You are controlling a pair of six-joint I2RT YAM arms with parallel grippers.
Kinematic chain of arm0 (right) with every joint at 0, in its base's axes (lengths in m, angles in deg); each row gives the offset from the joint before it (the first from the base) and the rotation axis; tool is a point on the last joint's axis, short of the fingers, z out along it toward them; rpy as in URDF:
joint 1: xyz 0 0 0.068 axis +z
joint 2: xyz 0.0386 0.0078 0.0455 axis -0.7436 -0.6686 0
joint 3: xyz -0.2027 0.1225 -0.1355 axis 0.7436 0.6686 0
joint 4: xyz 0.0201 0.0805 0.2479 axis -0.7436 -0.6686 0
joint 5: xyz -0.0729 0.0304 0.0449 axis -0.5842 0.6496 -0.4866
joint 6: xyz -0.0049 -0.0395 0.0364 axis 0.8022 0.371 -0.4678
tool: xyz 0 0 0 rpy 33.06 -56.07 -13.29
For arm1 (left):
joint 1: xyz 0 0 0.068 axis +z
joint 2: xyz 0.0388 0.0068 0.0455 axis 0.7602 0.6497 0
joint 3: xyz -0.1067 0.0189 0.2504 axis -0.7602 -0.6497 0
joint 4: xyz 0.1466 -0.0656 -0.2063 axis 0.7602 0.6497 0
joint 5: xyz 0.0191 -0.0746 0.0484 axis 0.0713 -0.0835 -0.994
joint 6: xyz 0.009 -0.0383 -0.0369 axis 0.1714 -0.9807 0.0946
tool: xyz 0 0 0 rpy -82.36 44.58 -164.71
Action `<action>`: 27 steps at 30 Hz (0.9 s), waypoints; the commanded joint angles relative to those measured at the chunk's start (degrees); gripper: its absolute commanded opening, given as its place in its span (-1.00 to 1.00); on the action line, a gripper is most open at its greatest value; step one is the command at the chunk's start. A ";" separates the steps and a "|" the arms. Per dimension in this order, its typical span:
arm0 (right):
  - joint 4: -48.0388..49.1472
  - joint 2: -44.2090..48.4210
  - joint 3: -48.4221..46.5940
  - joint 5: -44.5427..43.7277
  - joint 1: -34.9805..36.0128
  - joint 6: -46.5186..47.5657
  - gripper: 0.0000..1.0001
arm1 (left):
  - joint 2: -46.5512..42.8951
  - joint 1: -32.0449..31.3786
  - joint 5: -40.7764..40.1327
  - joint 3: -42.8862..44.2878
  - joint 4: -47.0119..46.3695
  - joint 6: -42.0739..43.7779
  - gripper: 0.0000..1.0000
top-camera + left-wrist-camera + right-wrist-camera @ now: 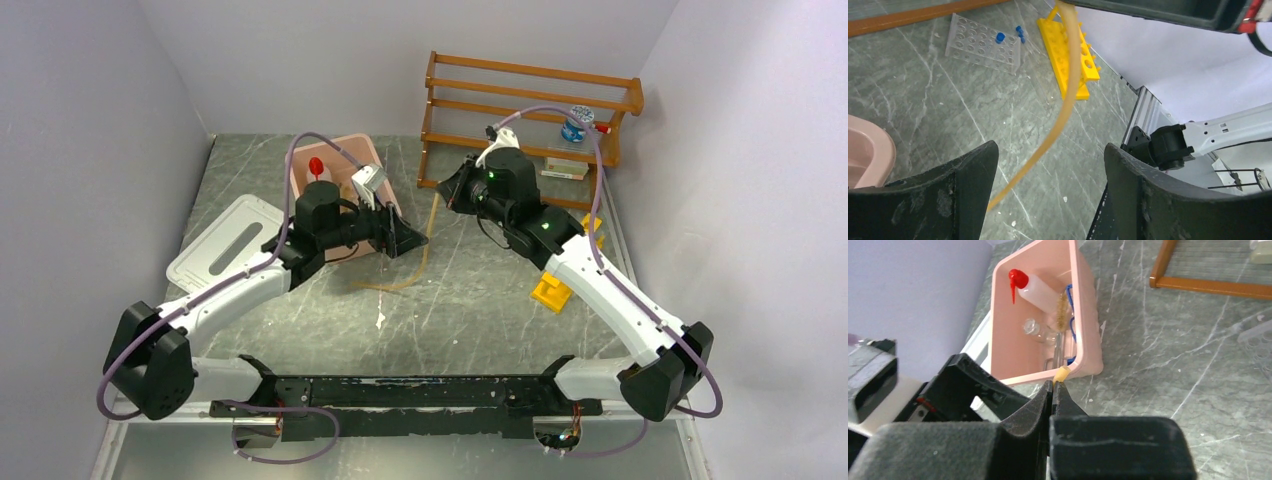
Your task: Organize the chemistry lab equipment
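Tubing (1070, 75) amber rubber, curved; table (923, 100) grey, marbled.

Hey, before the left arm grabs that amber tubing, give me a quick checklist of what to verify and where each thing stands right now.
1. Right fingers shut on the tubing end: ok.
2. Left fingers open: ok.
3. Tubing runs between the left fingers: ok.
4. Tubing apart from the yellow rack: ok in the top view.
5. Tubing lifted off the table: not ok, its loose end lies on it.
6. Room in the bin: ok, bare floor shows beside the wash bottle.
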 commanded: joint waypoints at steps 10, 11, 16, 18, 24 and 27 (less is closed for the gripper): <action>-1.02 1.39 -5.18 3.65 -0.35 -3.38 -1.00 | 8.14 -3.55 5.60 -6.47 -27.93 -1.39 0.19; -1.27 1.24 -5.69 3.36 -0.33 -3.42 -1.00 | 8.39 -4.03 5.20 -6.45 -28.04 -0.66 0.15; -1.74 0.84 -7.01 2.98 -0.66 -3.38 -1.00 | 7.68 -5.00 0.97 -8.13 -29.31 2.42 -0.03; -1.85 0.64 -7.29 2.92 -0.88 -3.59 -1.00 | 7.13 -5.06 0.55 -9.10 -31.10 3.53 -0.06; -2.43 0.11 -8.41 2.36 -1.36 -4.34 -1.00 | 7.89 -5.17 2.19 -9.21 -33.55 4.31 -0.40; -2.43 0.03 -8.46 2.36 -1.82 -4.59 -1.00 | 7.49 -5.19 1.83 -9.71 -34.78 4.57 -0.41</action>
